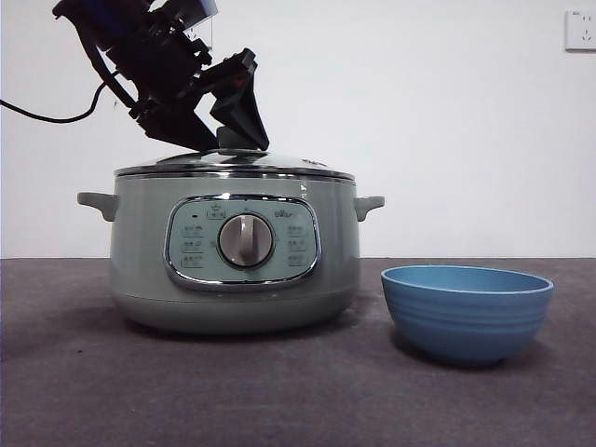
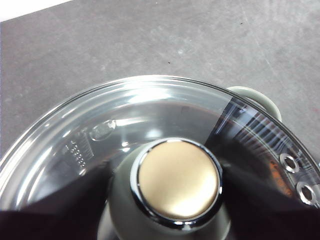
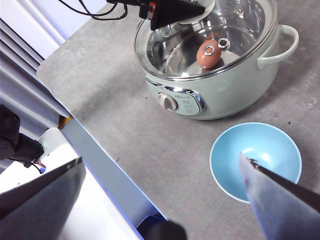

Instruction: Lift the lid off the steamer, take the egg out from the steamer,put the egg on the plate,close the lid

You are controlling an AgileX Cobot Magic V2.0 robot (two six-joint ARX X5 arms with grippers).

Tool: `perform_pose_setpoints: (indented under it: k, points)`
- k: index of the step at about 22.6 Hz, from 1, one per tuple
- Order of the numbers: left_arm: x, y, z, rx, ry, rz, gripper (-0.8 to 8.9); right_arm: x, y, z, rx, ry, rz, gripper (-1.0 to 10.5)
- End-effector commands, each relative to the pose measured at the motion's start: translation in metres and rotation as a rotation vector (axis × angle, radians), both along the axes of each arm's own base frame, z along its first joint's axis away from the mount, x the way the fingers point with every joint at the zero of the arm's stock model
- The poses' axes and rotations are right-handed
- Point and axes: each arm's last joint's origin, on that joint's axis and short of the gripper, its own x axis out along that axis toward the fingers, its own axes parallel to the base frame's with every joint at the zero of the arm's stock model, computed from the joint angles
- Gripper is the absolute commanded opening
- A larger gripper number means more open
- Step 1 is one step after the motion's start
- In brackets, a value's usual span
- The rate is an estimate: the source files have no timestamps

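The left gripper [image 1: 240, 140] is set down over the knob [image 2: 178, 181] of the lid [image 1: 233, 165]. Its 2 jaws sit on each side of the knob, but a tight hold cannot be told. The lid sits shut on the steamer [image 1: 233, 250], just under the gripper. The egg [image 3: 208, 54] is seen inside. The knob should be squeezed in the middle, then the lid lifted straight up. The right gripper [image 3: 165, 200] is held wide open, holding nothing, near the bowl [image 3: 256, 161].

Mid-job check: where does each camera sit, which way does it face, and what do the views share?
Front view: low at table height, looking level at the sage-green electric steamer and blue ridged bowl; the left hand reaches down onto the lid.
Left wrist view: looks straight down on the domed glass lid and its round knob; dark jaws flank the knob.
Right wrist view: high, looking down at steamer, bowl and reddish-brown egg under the glass; own jaws spread open.
All three show the steamer.
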Motion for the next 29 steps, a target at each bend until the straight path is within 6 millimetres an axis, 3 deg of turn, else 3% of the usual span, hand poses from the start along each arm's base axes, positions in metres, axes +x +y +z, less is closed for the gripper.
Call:
perform_pose_setpoints:
  k: [1,5,7,14,22,29]
  points:
    - [0.0,-0.002,-0.004,0.012,0.008,-0.013,1.76,0.0,0.0,0.0,0.004,-0.001,-0.001,5.7]
    - [0.0,-0.002,-0.004,0.011,0.013,-0.014,0.89,0.0,0.0,0.0,0.004,-0.001,-0.001,5.7]
    - [-0.001,-0.002,-0.004,0.013,0.018,-0.013,-0.13,0.0,0.0,0.0,0.003,-0.001,-0.001,5.7]
    - [-0.004,0.0,0.007,-0.005,-0.022,-0.013,-0.09,0.0,0.0,0.001,0.004,-0.002,-0.002,5.7]
    - [-0.035,0.014,0.062,-0.081,-0.189,-0.012,-0.09,0.0,0.0,0.0,-0.012,-0.004,-0.019,5.7]
    - [-0.104,0.047,0.122,-0.13,-0.312,0.008,-0.09,0.015,0.003,0.005,0.044,-0.027,-0.06,5.7]
